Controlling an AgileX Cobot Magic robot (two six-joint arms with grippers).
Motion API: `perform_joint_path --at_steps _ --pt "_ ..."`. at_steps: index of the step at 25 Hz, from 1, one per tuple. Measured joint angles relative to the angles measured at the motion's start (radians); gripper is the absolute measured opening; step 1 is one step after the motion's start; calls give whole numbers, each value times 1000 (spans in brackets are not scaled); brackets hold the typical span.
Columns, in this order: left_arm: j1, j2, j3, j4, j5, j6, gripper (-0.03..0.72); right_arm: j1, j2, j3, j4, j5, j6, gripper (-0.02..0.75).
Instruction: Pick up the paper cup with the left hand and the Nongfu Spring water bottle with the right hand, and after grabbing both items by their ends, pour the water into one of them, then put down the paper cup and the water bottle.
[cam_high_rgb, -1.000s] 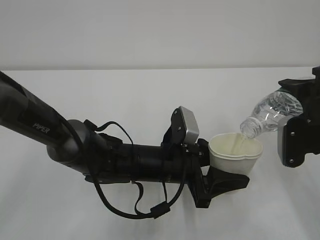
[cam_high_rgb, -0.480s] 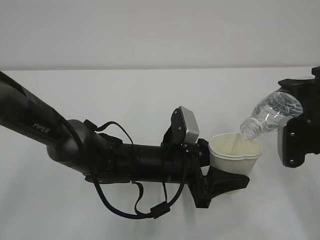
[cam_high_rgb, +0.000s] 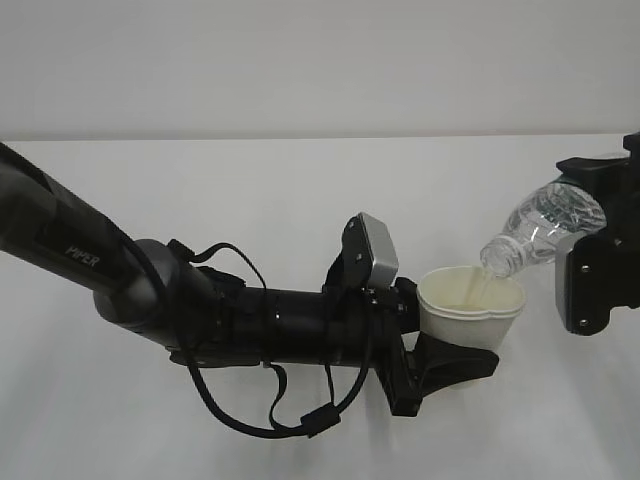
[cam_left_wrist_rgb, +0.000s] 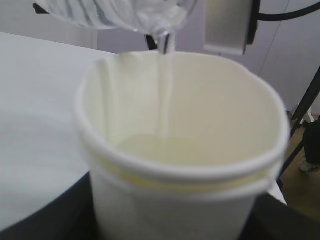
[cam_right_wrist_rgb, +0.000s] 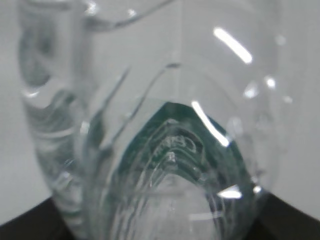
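Nothing has shifted in the last second. The left hand (cam_high_rgb: 452, 362), lower centre, fingers clamped on the paper cup (cam_high_rgb: 470, 306); the right hand (cam_high_rgb: 598, 262), right edge, grips the tilted Nongfu Spring water bottle (cam_high_rgb: 540, 228). The water (cam_left_wrist_rgb: 165, 95) keeps streaming: pouring continues.

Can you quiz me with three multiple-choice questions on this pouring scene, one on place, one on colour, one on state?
1. Where is the bottle's mouth?
A. Over the paper cup's rim
B. On the table
C. Behind the left arm

2. What colour is the paper cup outside?
A. Red
B. White
C. Blue

3. How is the bottle held?
A. Upright
B. Lying on the table
C. Tilted, mouth down

Answers: 1 A, the mouth hangs just over the rim; 2 B, its wall is plain white; 3 C, water streams into the cup.
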Motion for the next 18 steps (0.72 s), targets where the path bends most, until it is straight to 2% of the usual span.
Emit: perform_joint_path --at_steps 18 --pt "0 0 0 0 0 0 435 0 0 0 0 0 -12 449"
